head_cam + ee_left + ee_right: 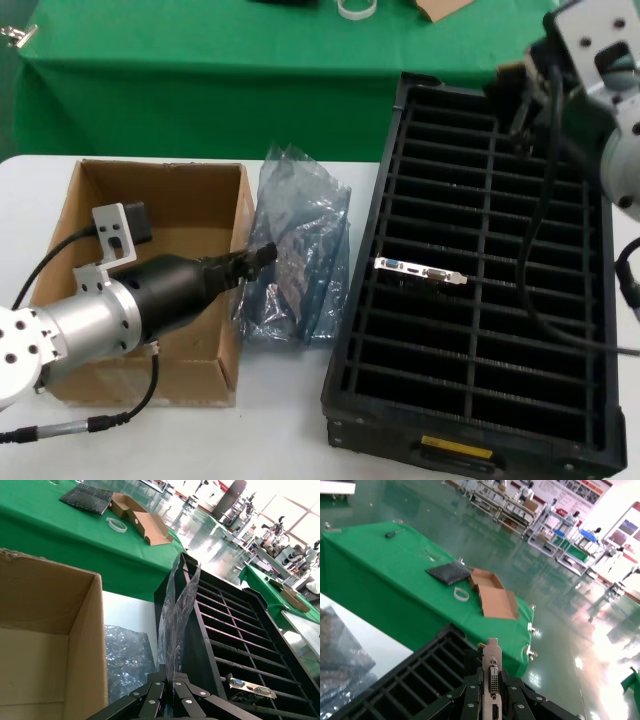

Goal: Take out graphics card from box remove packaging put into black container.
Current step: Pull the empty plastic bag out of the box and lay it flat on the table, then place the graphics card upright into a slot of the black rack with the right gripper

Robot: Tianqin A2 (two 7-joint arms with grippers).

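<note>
My left gripper [262, 254] [172, 681] is shut on the packaging [300, 240] [176, 615], a crinkly grey-blue bag held upright between the box [160, 205] and the black container [480, 300]. More wrinkled plastic [125, 657] lies on the table beneath it. My right gripper [520, 100] [491, 684] hangs over the container's far right corner, shut on the graphics card [492, 662], whose silver bracket stands up between the jaws. A like card's bracket [420, 270] [252, 689] sticks out of a middle slot.
A green-covered table [200, 70] stands behind with a tape roll [461, 594], flat cardboard [492, 597] and a dark pad [447, 572]. The right arm's cable [535, 260] droops over the container's slots. White tabletop [280, 420] lies in front of the bag.
</note>
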